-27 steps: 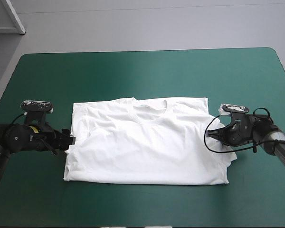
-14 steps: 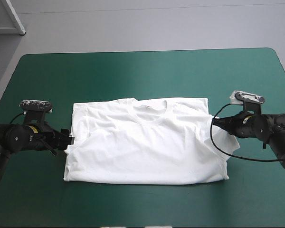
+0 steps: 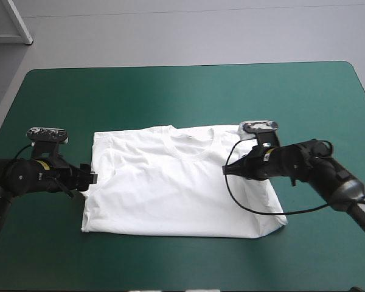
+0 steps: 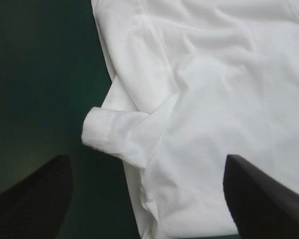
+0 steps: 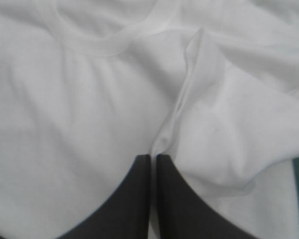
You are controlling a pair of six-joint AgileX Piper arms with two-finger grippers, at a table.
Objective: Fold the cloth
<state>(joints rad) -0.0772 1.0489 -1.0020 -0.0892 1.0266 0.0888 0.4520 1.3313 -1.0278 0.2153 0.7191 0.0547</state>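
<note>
The T-shirt point(image 3: 170, 188) lies flat mid teal-green counter point(image 3: 170, 91), its 3 o'clock side clamped in the right tool point(image 3: 227, 171) and drawn partway over the chest, while the left tool point(image 3: 92, 179) sits fingers apart at 9 o'clock, that side seemingly unfolded.

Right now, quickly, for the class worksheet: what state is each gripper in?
Left gripper: open, holding nothing.
Right gripper: shut on the T-shirt.
</note>
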